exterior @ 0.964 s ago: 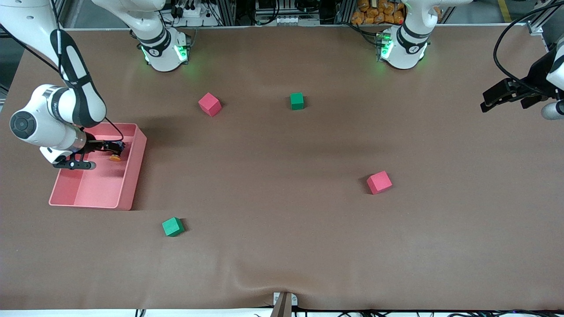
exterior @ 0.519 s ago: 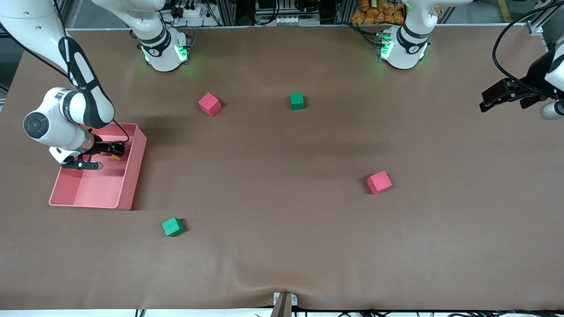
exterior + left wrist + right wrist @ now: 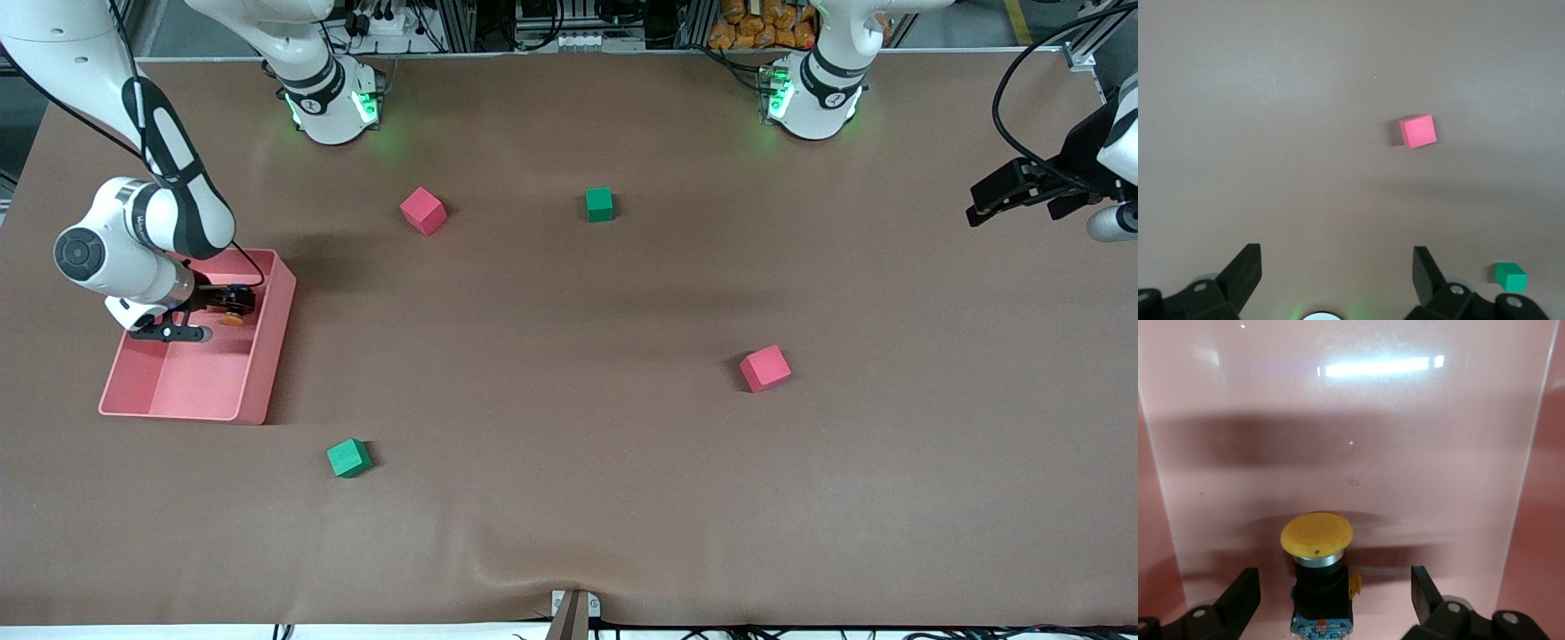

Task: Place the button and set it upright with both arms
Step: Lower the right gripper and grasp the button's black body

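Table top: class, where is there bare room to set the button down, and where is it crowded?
Widest bare patch: mid-table, bordered by the green cube, red cube, the other red cube and other green cube. Crowded: the pink tray, where the open right gripper straddles the button. The left gripper waits, open.

Even overhead light on the matte brown tabletop (image 3: pixel 569 498), soft broad arm shadows across its middle, small crisp shadows beside the cubes, green glow at both arm bases, white strip-light glare on the pink bin (image 3: pixel 1405 453) floor, wide shadow bands there, left wrist view slightly soft.
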Available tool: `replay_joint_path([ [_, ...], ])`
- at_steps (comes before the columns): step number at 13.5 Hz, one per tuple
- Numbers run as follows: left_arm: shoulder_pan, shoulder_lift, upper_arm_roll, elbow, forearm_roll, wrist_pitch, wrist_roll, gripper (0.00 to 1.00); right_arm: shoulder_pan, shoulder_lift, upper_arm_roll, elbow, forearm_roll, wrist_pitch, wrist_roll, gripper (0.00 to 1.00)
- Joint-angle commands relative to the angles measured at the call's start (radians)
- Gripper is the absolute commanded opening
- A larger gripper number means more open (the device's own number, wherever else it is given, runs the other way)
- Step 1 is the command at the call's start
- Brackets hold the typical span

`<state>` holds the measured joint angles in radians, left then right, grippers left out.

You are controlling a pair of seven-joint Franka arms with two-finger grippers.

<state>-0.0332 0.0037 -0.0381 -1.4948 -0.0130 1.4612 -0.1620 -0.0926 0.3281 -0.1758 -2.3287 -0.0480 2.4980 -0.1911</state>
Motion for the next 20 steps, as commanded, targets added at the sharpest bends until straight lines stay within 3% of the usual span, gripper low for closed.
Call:
replay_joint_path([
  [1, -0.002, -0.001, -0.003, 0.005, 0.004, -0.004, -0.001, 1.0, -0.003, -0.041, 0.001, -0.053, -0.02, 0.018, -0.013, 1.0],
  [12, 0.004, -0.001, -0.003, 0.005, 0.002, -0.004, 0.004, 1.0, -0.009, -0.08, -0.001, -0.107, -0.02, 0.022, -0.019, 1.0],
  [13, 0.001, -0.001, -0.003, 0.005, 0.002, -0.004, 0.004, 1.0, -0.009, -0.08, -0.001, -0.109, -0.02, 0.024, -0.019, 0.95],
  [15, 0.001, -0.002, -0.003, 0.004, 0.002, -0.005, -0.001, 1.0, -0.009, -0.08, -0.001, -0.109, -0.018, 0.024, -0.019, 0.48],
  [16, 0.001, -0.001, -0.003, 0.004, 0.002, -0.005, 0.001, 1.0, -0.009, -0.08, -0.001, -0.109, -0.02, 0.022, -0.019, 0.34],
  [18, 0.001, -0.001, -0.003, 0.004, 0.002, -0.004, -0.001, 1.0, -0.009, -0.08, -0.001, -0.109, -0.02, 0.022, -0.019, 0.19],
  [20, 0.0, -0.001, -0.003, 0.005, 0.002, -0.004, -0.001, 1.0, -0.009, -0.081, -0.001, -0.104, -0.02, 0.024, -0.018, 0.16],
])
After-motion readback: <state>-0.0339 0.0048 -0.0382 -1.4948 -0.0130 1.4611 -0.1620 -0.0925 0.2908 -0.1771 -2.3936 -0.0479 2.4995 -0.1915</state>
